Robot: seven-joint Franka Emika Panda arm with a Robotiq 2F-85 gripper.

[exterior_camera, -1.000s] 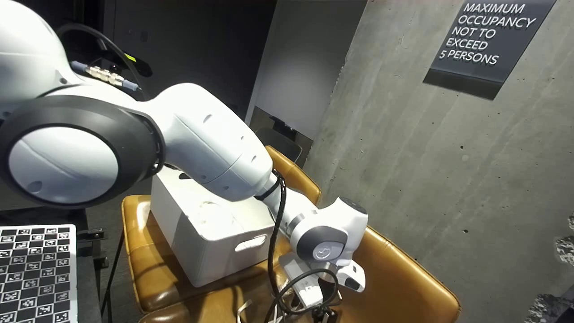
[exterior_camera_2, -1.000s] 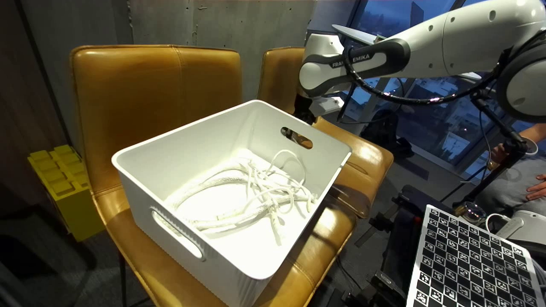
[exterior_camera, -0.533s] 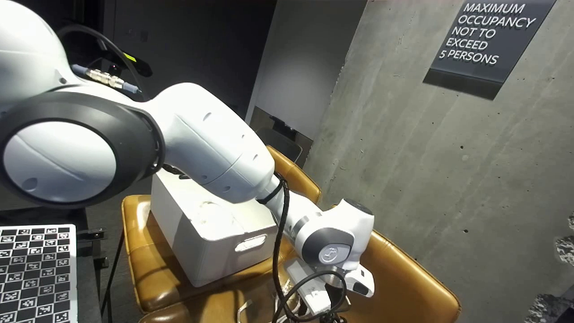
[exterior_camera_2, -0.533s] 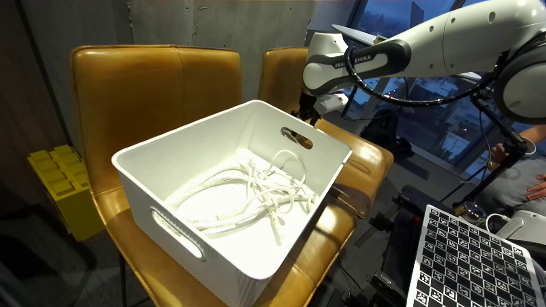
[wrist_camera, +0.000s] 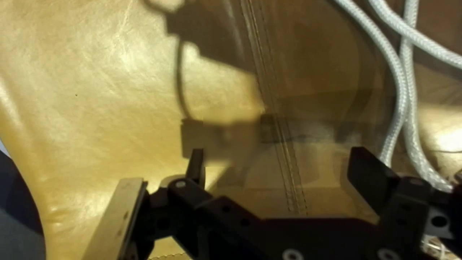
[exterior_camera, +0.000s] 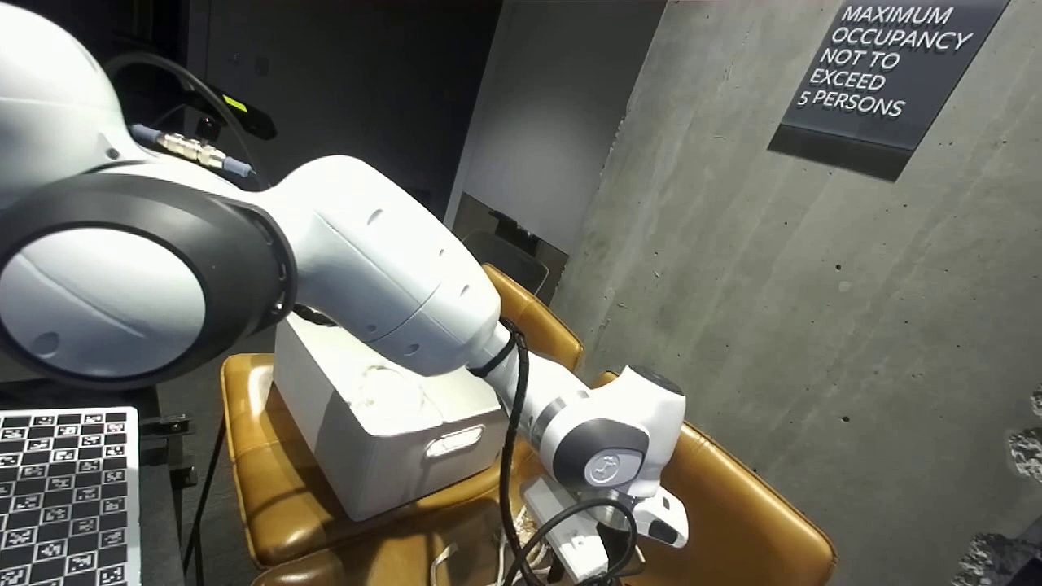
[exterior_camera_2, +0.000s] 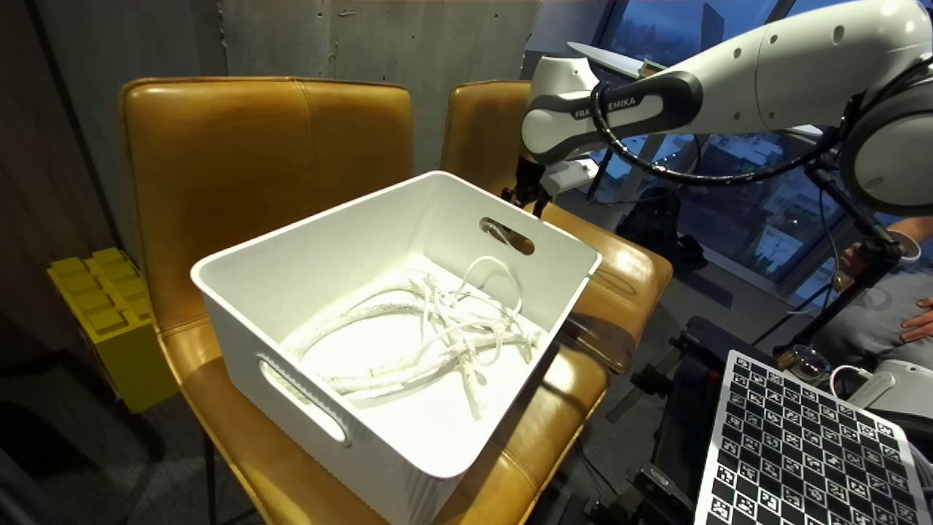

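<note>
Holds the gripper spread wide over a tan seat, near white rope. Has a box with pale cords inside on another chair.

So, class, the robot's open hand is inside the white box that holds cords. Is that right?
No: the open hand is outside the white box, above the next chair's seat; both exterior views show this. The box does hold cords.

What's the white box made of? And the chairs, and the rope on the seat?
Box: probably plastic, matte; even walls, rounded corners.
Chairs: leather or imitation, shiny; stitched seams, creases.
Rope: woven fibre, maybe nylon, slightly shiny; braid shows.
</note>
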